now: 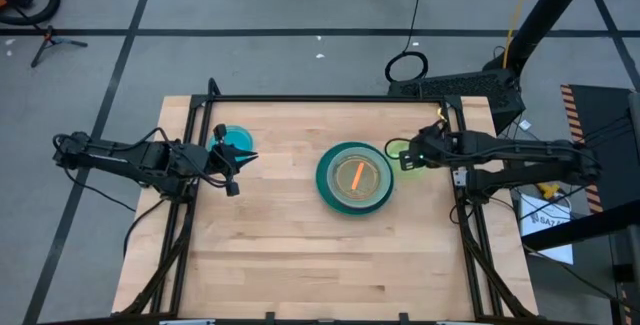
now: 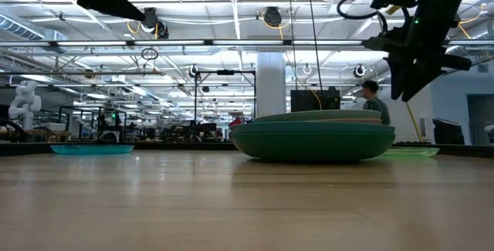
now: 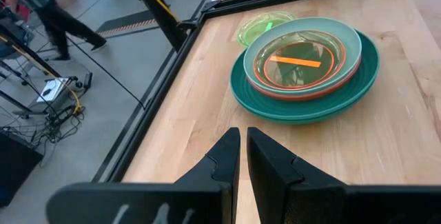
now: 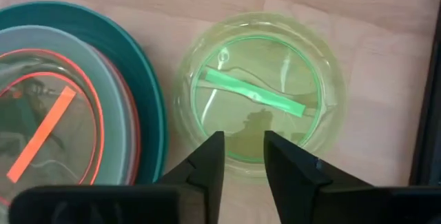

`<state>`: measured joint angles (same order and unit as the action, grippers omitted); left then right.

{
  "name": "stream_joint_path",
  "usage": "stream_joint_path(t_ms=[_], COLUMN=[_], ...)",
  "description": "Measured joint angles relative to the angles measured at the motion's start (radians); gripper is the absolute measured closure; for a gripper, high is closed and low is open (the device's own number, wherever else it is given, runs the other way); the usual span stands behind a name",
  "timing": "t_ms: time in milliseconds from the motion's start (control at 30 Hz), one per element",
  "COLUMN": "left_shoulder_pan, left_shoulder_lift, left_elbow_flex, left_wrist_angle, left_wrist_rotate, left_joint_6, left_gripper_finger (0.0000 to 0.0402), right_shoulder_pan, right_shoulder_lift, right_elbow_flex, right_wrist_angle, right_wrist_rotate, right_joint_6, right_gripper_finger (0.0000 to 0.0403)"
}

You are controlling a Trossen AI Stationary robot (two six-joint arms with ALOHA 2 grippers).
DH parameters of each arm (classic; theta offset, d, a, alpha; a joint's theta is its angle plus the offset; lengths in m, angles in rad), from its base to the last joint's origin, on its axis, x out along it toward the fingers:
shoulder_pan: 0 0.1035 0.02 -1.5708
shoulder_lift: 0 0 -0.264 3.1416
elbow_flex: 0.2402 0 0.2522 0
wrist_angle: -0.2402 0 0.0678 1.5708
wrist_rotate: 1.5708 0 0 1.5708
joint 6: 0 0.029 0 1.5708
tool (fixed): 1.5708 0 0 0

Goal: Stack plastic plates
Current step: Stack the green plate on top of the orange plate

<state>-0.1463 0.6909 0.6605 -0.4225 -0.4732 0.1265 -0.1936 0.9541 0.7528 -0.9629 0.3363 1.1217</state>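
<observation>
A stack of plates (image 1: 355,177) stands right of the table's middle: a large teal plate at the bottom, mint and red-orange ones on it, and a translucent orange one (image 3: 298,62) on top. A small lime plate (image 4: 258,93) lies flat just right of the stack. My right gripper (image 4: 242,156) is open and hovers above the lime plate's near rim, raised off the table (image 2: 409,89). A small translucent blue plate (image 1: 236,141) lies flat at the left. My left gripper (image 1: 237,170) is shut and empty, just on the near side of the blue plate, pointing at the stack (image 3: 242,156).
Black frame rails (image 1: 330,99) run along the table's far, left and right edges. Bare wood (image 1: 320,255) stretches between the stack and the near edge. A person (image 2: 376,100) stands in the room behind the table.
</observation>
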Motion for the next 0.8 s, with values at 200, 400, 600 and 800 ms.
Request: stream_joint_path(t_ms=[200, 400, 600, 800], left_shoulder_pan=[0.0, 0.0, 0.0, 0.0], left_shoulder_lift=[0.0, 0.0, 0.0, 0.0], left_elbow_flex=[0.0, 0.0, 0.0, 0.0], left_wrist_angle=[0.0, 0.0, 0.0, 0.0], left_wrist_rotate=[0.0, 0.0, 0.0, 0.0], left_joint_6=[0.0, 0.0, 0.0, 0.0], left_gripper_finger=[0.0366, 0.0366, 0.0366, 0.0366], right_shoulder_pan=[-0.023, -0.073, -0.142, -0.238], right_shoulder_lift=[0.055, 0.114, 0.158, 0.18], right_elbow_flex=[0.0, 0.0, 0.0, 0.0], right_wrist_angle=[-0.027, -0.047, -0.061, -0.031], right_wrist_rotate=[0.0, -0.001, -0.001, -0.03], right_joint_6=[0.044, 0.025, -0.021, -0.151], right_gripper_finger=[0.027, 0.0262, 0.0265, 0.0265])
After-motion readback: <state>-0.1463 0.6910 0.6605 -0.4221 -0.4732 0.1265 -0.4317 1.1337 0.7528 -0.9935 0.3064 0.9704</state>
